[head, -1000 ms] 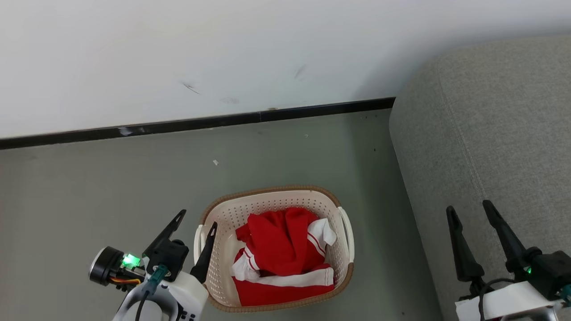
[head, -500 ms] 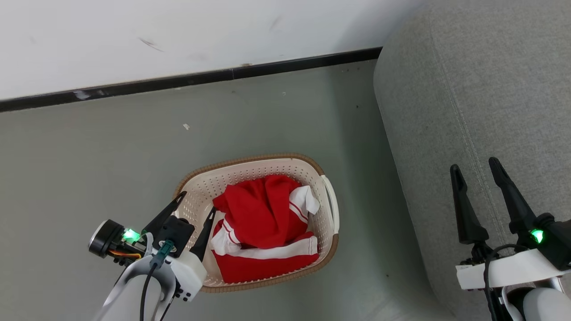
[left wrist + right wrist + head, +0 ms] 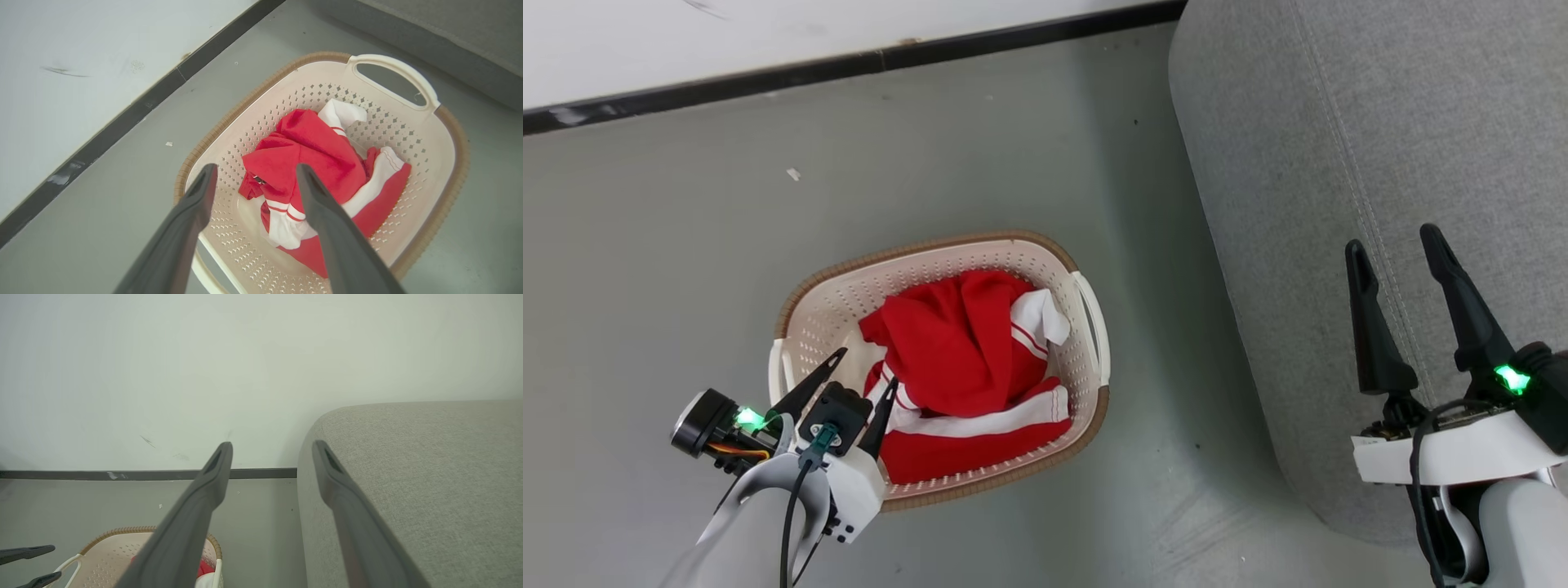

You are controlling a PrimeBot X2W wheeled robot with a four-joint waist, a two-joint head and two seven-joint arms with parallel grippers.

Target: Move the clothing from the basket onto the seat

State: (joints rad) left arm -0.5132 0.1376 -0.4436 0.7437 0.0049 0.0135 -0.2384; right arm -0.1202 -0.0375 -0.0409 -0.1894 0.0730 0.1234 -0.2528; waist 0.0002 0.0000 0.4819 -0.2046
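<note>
Red clothing (image 3: pixel 947 351) | in basket (image 3: pixel 931 243) | just ahead of spread left end effector (image 3: pixel 867 367)

Left gripper (image 3: pixel 865 367): two long dark tapering fingers (image 3: pixel 329 228), slotted near the tips, on a black block; white housing (image 3: pixel 854 490) behind, lit green lamp (image 3: pixel 745 419), round black-and-silver puck (image 3: pixel 690 420) with orange wires, black cable (image 3: pixel 786 531) trailing down a pale forearm (image 3: pixel 739 539). Right gripper (image 3: pixel 1392 237): same dark fingers, white bracket (image 3: pixel 1445 457), green light (image 3: pixel 1512 379), looping black lead (image 3: pixel 1414 457).
</note>
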